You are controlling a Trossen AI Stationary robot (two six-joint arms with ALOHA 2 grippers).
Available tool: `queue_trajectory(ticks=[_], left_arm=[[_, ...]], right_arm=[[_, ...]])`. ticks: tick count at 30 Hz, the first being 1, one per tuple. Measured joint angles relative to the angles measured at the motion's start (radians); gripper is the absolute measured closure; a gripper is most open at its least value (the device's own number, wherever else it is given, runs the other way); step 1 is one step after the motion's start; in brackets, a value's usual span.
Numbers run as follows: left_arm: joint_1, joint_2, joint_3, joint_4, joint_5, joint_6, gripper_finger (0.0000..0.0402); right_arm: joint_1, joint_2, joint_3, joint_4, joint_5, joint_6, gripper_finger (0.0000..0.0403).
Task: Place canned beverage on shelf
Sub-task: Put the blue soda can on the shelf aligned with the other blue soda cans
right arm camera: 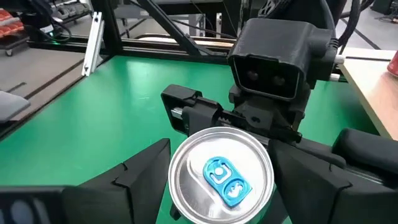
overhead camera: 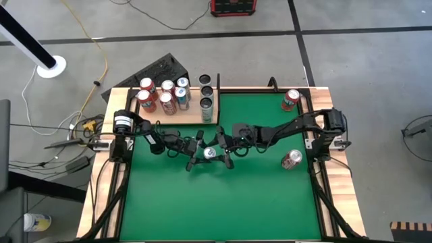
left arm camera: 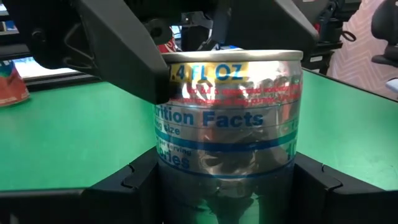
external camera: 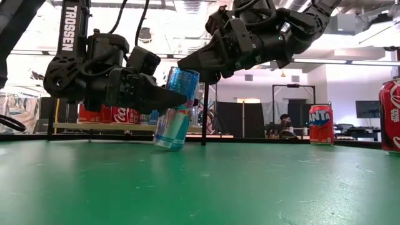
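Observation:
A slim blue-and-silver can [overhead camera: 210, 153] stands tilted at the table's middle; in the low view [external camera: 177, 109] its bottom edge is at the green felt. My left gripper [overhead camera: 202, 154] comes from the table's left and is shut on the can's body. My right gripper [overhead camera: 221, 148] comes from the table's right and is shut on the can's top. The pale-wood shelf [overhead camera: 192, 116] lies at the far left with several cans standing on it. My left gripper pinches the can's side wall at mid-height [left arm camera: 186, 180] between its two fingers, coming nearly level from the table's left, fingers across the can. The can leans with its top toward the table's right, its bottom edge [external camera: 169, 146] at the felt. My right gripper has its two fingers against opposite sides of the can's top rim [right arm camera: 177, 155], the blue tab [right arm camera: 222, 179] showing between them. It comes slanting down from the table's right. In the low view one finger [external camera: 199, 67] lies over the top end.
A red can [overhead camera: 290, 100] stands at the far right and another [overhead camera: 291, 159] near the right edge; in the low view they show as an orange can [external camera: 321, 124] and a red one [external camera: 390, 115]. Three darker cans [overhead camera: 206, 94] stand at the shelf's right end.

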Motion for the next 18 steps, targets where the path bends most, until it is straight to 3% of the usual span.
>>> queue_trajectory(ticks=[18], left_arm=[[-0.001, 0.0, 0.002, -0.002, -0.071, -0.018, 0.0184]], right_arm=[[0.016, -0.042, 0.002, -0.129, 0.032, -0.037, 0.0112]])
